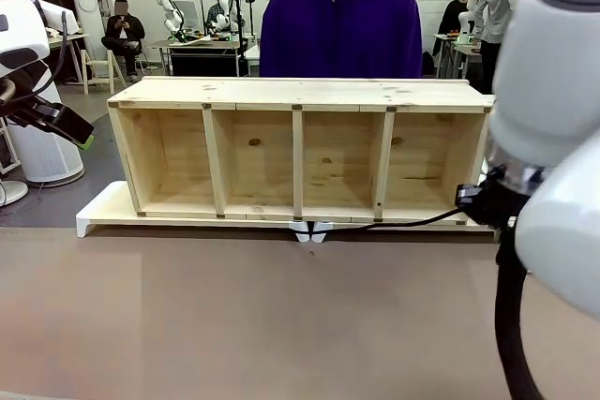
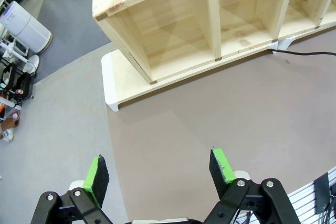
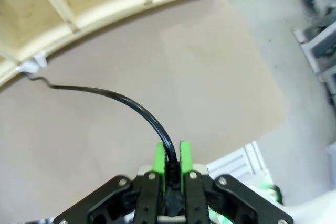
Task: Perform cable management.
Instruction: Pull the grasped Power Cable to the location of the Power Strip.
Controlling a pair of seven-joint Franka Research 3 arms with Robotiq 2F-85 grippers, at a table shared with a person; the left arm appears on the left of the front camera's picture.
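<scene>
Black and thin, the long power cable [image 3: 121, 98] is pinched between the two green pads [image 3: 159, 157] of the right arm's jaws. These jaws are squeezed tight on it, with the cable poking out from between them. From there the cable curves away over the flat brown surface [image 1: 281, 316] to a small white clip [image 3: 31, 66]. The clip sits at the front edge of a long white board [image 1: 98, 208]. On that board stands a pale wooden shelf [image 1: 300, 93] with four open boxes side by side. The cable runs along in front of the two boxes on the right. The left arm's jaws are wide open, with nothing between their green pads [image 2: 97, 174]. They hang off to the left of the shelf, well apart from the cable. A person in a purple hooded top [image 1: 339, 21] stands behind the shelf.
</scene>
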